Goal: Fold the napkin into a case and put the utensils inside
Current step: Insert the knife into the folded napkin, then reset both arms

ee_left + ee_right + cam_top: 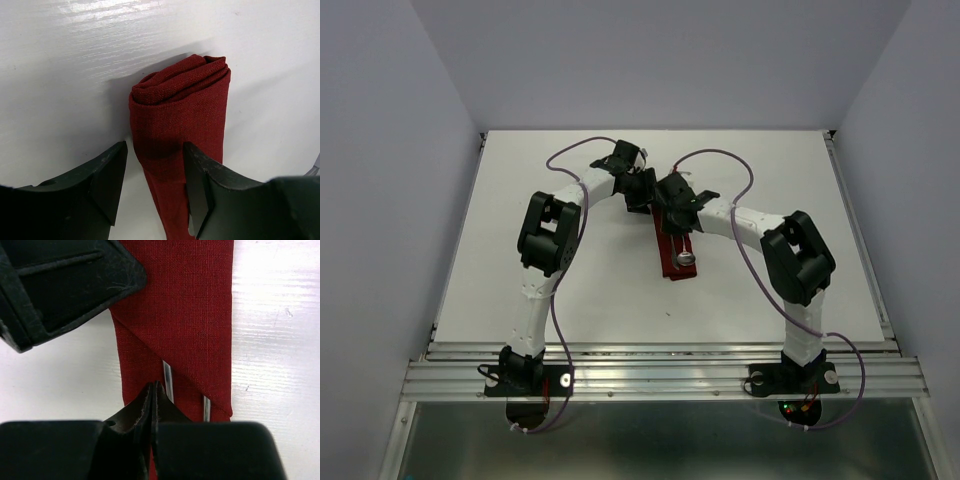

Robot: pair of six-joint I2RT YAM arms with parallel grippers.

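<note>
My right gripper [152,401] is pinched fully together, tips down on the case [200,315] right at the low edge of its diagonal flap, just beside the nearer of two silver shafts. Can't tell if a thin layer of cloth is caught between the pads or they're only pressing on it. I read that as pinning the flap so the pocket doesn't spring open w/ cutlery in it. The utensils [168,381] show as two slim metal strips running under that flap, so both are at least partly inside. From the top cam the spoon [687,257] has its bowl poking out toward the near end of the strip, lying on red cloth, not on the table [520,160]. Which shaft is the spoon's, can't say. My left gripper [155,167] is apart, one jaw beside the case, the other over it, a bit back from its far folded end. One finger [107,175] has bare table between it & the cloth, the other sits at or over the cloth edge; nothing clamped. Prob. it's there as a fence, ready to squeeze so the strip doesn't slide or unroll while the right works. That far end looks bunched, several layers thick & puffy, so the fold is soft, not creased flat. The case lies mid-table between the arms, running near-to-far. My guess: folding done, insertion nearly so. Risk: lifting the right w/ cloth caught would peel the flap.
</note>
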